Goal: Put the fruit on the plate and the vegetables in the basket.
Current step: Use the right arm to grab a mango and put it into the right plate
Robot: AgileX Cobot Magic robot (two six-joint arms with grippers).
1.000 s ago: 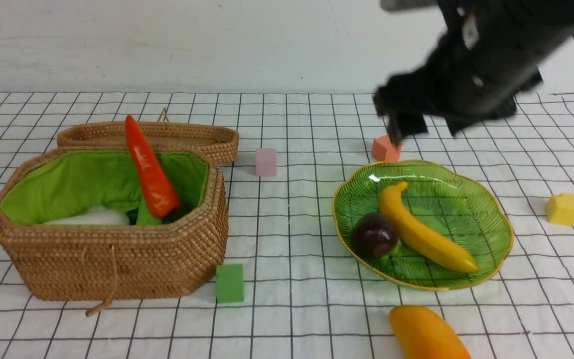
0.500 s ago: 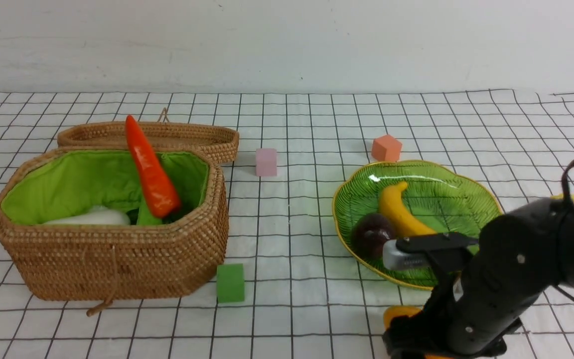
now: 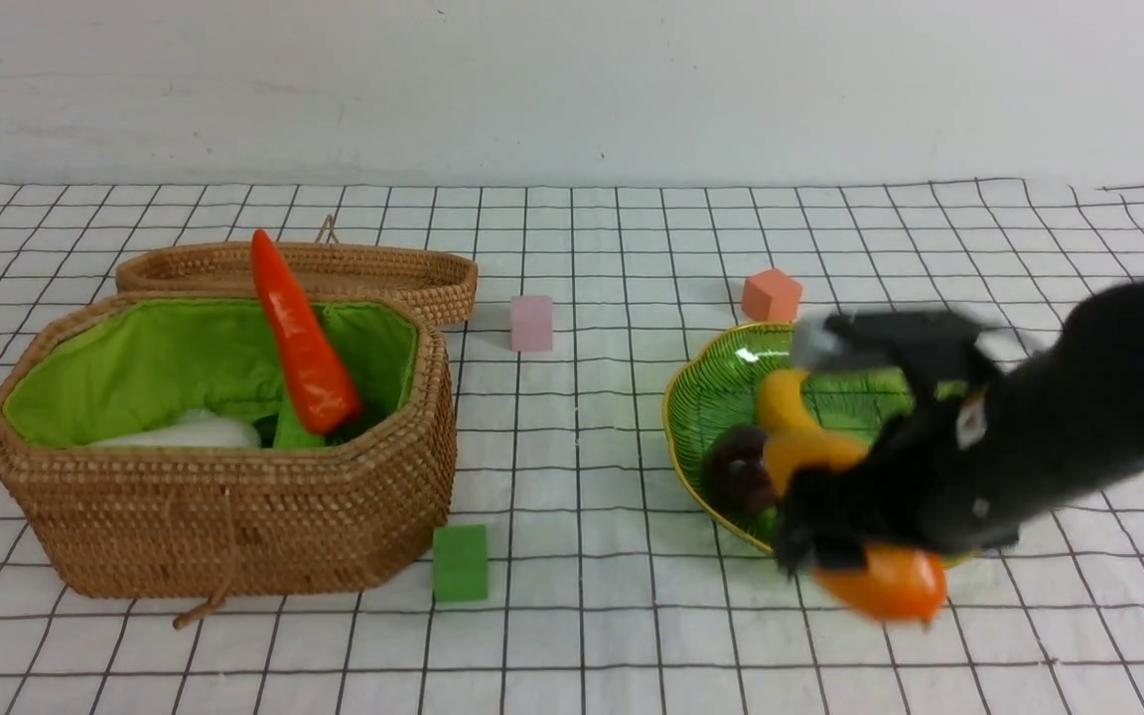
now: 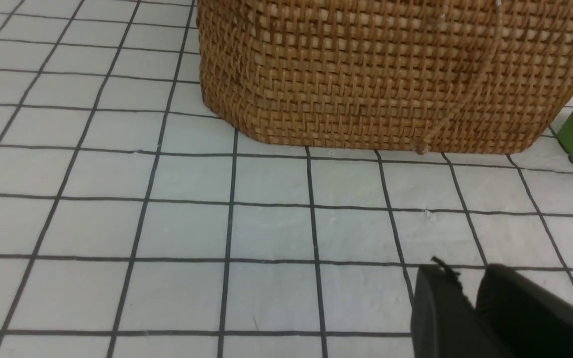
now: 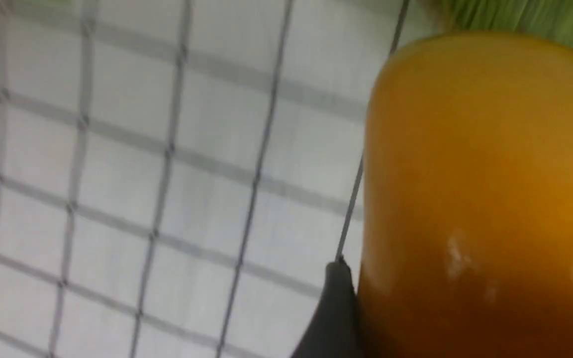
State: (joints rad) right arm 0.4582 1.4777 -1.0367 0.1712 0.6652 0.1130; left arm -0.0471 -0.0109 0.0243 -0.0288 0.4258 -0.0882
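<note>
White gridded cloth covers the desk; left side, the basket (image 3: 224, 497) holds the carrot (image 3: 302, 333), tip up toward the far edge. Right side, over the plate's (image 3: 706, 397) near rim, the right gripper (image 3: 835, 541) pinches the mango (image 3: 860, 516), long axis slanting near-right. Left gripper (image 4: 490, 318): fingers unclear.

Lab-like test table: gridded cloth (image 3: 592, 248), bare white wall (image 3: 532, 79).

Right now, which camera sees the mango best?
The right wrist view: the mango fills the right part of the picture, close up, with one gripper finger beside it. The front view shows it blurred in the right gripper, at the plate's near edge. The left wrist view misses it.
</note>
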